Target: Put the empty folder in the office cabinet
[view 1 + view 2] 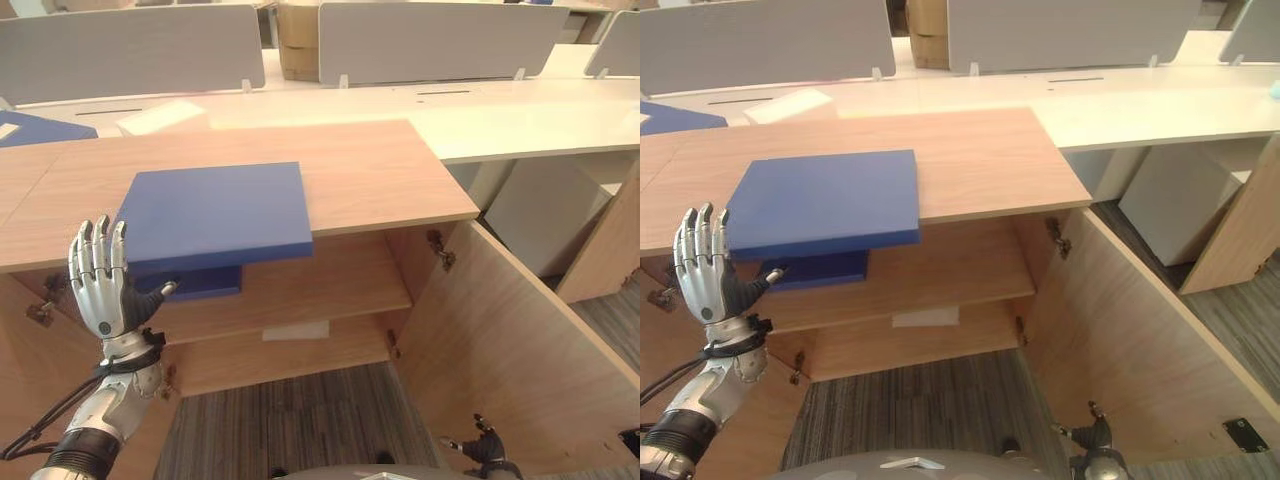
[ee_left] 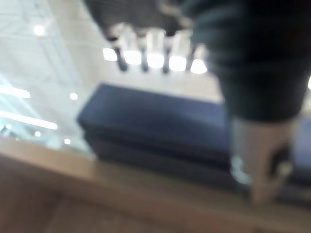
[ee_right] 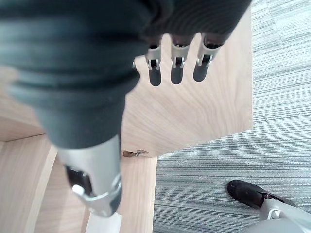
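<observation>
A flat blue folder (image 1: 215,215) lies on the wooden cabinet top (image 1: 370,170), its front edge hanging over the open compartment. Under it, a second blue item (image 1: 205,280) rests on the upper shelf (image 1: 320,285). My left hand (image 1: 105,290) is raised in front of the cabinet's left side, open with straight fingers, its thumb pointing at the blue item on the shelf; it touches neither. The left wrist view shows the blue stack (image 2: 155,126) past the fingers (image 2: 155,48). My right hand (image 1: 485,448) hangs low by the open cabinet door (image 1: 500,340), open and holding nothing.
The door swings out to the right over striped grey carpet. A white sheet (image 1: 296,330) lies on the lower shelf. Behind the cabinet stand a white desk (image 1: 500,110) with grey partitions (image 1: 430,40), another blue folder (image 1: 35,128) at far left, and cardboard boxes (image 1: 297,40).
</observation>
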Motion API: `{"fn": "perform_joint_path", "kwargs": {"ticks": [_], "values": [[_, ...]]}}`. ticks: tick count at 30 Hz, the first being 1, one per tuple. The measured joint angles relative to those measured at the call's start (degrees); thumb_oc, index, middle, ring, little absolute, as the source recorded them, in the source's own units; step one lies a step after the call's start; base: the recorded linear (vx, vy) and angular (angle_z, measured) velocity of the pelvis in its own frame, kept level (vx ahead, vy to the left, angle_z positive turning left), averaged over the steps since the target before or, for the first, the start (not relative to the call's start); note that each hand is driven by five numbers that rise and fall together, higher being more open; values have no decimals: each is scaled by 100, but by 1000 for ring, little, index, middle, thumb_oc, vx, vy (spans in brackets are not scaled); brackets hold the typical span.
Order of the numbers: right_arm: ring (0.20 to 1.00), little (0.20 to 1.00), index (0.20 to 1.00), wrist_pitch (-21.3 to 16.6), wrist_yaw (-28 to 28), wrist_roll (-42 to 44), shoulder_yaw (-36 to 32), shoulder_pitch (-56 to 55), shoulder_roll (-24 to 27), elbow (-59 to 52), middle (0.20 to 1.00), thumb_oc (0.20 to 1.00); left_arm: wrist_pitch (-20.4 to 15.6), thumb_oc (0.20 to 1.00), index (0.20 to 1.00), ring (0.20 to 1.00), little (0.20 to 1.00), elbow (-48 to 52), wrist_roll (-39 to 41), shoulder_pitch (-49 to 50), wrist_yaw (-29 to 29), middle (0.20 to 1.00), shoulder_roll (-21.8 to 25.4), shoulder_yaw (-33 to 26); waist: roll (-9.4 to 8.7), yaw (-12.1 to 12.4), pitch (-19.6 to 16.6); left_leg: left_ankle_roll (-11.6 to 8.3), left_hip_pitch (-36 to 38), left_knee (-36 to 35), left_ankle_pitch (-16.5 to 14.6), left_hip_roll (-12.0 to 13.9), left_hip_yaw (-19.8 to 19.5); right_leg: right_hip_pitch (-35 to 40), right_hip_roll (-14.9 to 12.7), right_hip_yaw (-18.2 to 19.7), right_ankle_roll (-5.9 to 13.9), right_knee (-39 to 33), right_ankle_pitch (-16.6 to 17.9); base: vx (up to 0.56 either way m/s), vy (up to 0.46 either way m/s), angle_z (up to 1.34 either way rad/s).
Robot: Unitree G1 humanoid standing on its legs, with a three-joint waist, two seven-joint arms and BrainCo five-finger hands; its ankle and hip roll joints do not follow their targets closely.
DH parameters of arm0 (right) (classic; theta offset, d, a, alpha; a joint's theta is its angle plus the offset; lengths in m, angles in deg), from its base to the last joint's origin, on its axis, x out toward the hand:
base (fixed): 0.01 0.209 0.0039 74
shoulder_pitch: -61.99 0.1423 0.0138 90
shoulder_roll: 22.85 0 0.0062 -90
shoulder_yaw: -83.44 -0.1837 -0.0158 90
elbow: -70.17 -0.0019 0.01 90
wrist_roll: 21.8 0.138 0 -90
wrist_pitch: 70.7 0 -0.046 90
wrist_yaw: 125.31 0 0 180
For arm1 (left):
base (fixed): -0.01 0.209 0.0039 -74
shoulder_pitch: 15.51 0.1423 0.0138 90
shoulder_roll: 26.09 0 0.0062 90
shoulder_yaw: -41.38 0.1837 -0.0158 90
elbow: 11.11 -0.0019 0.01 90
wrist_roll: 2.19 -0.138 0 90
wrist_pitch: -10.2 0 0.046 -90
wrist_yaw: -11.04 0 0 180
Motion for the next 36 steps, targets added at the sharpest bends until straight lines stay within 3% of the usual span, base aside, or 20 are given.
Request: {"fn": "perform_joint_path", "kwargs": {"ticks": [14,15,16,24,32,36], "values": [[1000,1000,1000,5,-7,-13,0,-12,89,-192,1000,1000,115,1000,1000,1000,1000,-590,-147,-448,341,1000,11,505,16,-82,-26,4,25,0,2,-4,183,-76,5,164,5,1,75,1,17,-7],[1000,1000,1000,7,-11,-14,0,-14,98,-192,1000,1000,130,558,558,558,558,-605,-147,-448,360,558,13,504,20,-115,-28,4,24,0,2,-4,182,-76,4,167,6,1,75,0,0,0],[1000,1000,1000,7,-12,-16,0,-14,105,-192,1000,1000,132,200,200,200,200,-668,-149,-447,372,200,12,505,35,-134,-43,5,25,0,2,-4,182,-75,4,170,6,1,75,0,0,0],[1000,1000,1000,3,-21,-62,-3,-35,179,-183,1000,1000,202,200,200,200,200,-1022,-192,-688,367,200,82,427,155,-180,-129,3,34,0,3,-2,204,-79,9,197,46,0,64,0,0,0],[1000,1000,1000,-109,-121,-59,10,-95,407,-928,1000,1000,-90,200,200,200,200,-485,-184,-622,343,200,454,316,82,-148,-84,2,13,0,8,1,176,-84,9,174,51,-1,70,-6,-5,1],[1000,1000,1000,-201,-552,-57,101,-84,490,-1697,1000,1000,-490,200,200,200,200,229,168,-392,553,200,454,31,11,-61,-46,-3,11,0,16,2,138,-69,10,135,25,-1,89,-3,-9,3]]}}
